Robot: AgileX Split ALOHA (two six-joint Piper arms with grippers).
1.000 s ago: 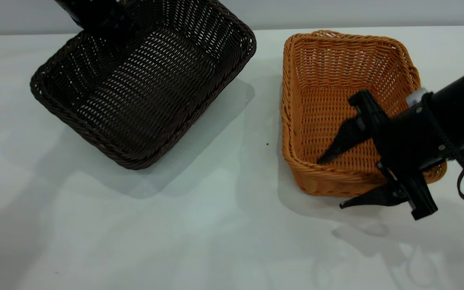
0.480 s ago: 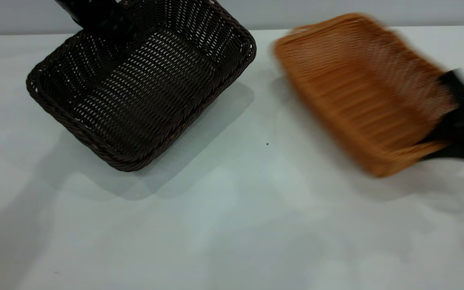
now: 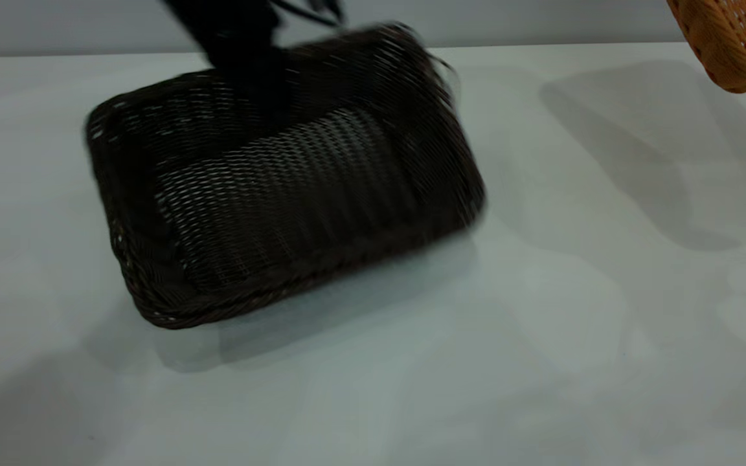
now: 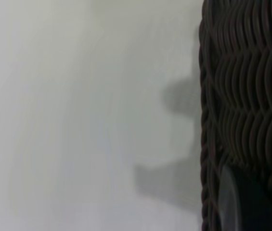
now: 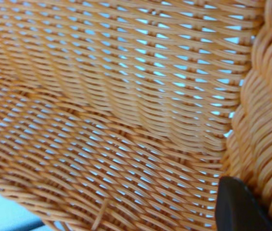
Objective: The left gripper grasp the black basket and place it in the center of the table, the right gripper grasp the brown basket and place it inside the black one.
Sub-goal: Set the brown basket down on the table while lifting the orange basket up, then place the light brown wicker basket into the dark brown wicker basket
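- Table, pale grey-white, fills nearly all of the exterior view and carries broad soft shadows; the left wrist view shows it as a plain pale surface beside dark wicker.
- Black basket sits left of the middle of the table in the exterior view, its mouth facing up and its outline smeared. Its long sides run roughly across the table, and a shadow lies on the table under its near rim. In the left wrist view its braided rim and woven wall run along one edge of the picture.
- Brown basket shows only as one corner at the upper right of the exterior view, well apart from the black one and off the tabletop (its shadow falls on the table well away from it). The right wrist view is filled with its orange weave, pale light showing through the gaps.
- Left gripper is a dark blur at the black basket's far rim; one finger lies against the wicker, so it seems clamped on that rim.
- Right gripper shows only as a dark fingertip pressed against the brown basket's braided rim, apparently gripping it.
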